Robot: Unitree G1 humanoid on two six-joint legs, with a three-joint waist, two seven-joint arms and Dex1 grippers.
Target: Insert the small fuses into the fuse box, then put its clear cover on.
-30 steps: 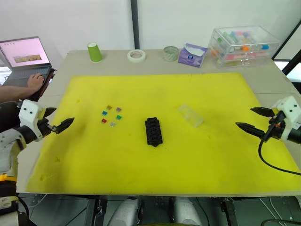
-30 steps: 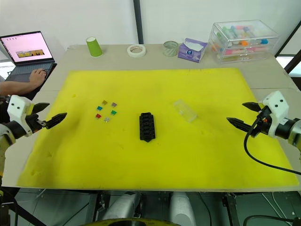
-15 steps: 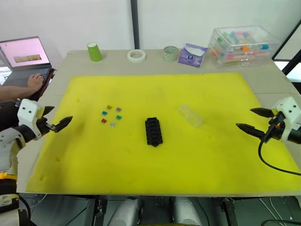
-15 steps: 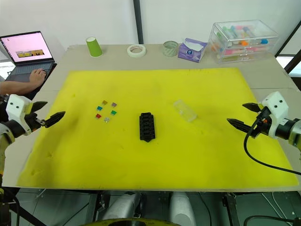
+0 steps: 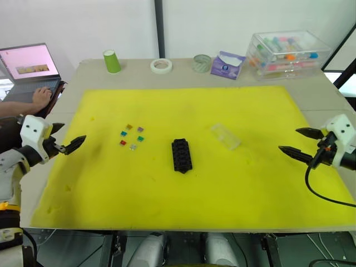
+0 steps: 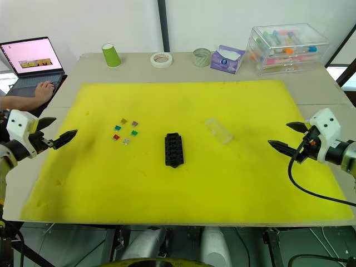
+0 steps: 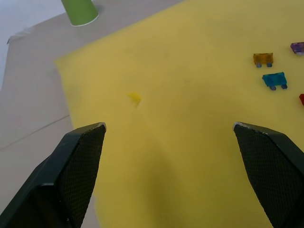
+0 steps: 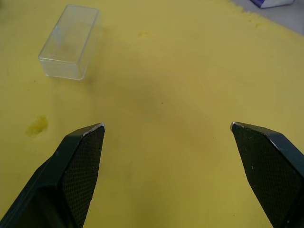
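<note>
Two tools hover spread and empty at opposite edges of a yellow mat (image 5: 189, 183) on the desk (image 5: 322, 92). The left tool (image 5: 69, 144) hangs over the mat's left border, its fingers wide apart; ahead of it, toward the middle, lie the fuses (image 5: 132, 137) in a loose cluster, near but not touching one another. The right tool (image 5: 296, 143) hovers over the mat's right side, fingers (image 8: 78, 166) likewise parted, with the cover (image 8: 70, 42) lying flat on the mat ahead of it, well apart from its tips. The box (image 5: 181, 155) sits between the two tools, at mid-mat, between fuses and cover. Beyond the left tool, off the mat, a person's hand (image 5: 42, 95) rests at a laptop (image 5: 30, 67).
</note>
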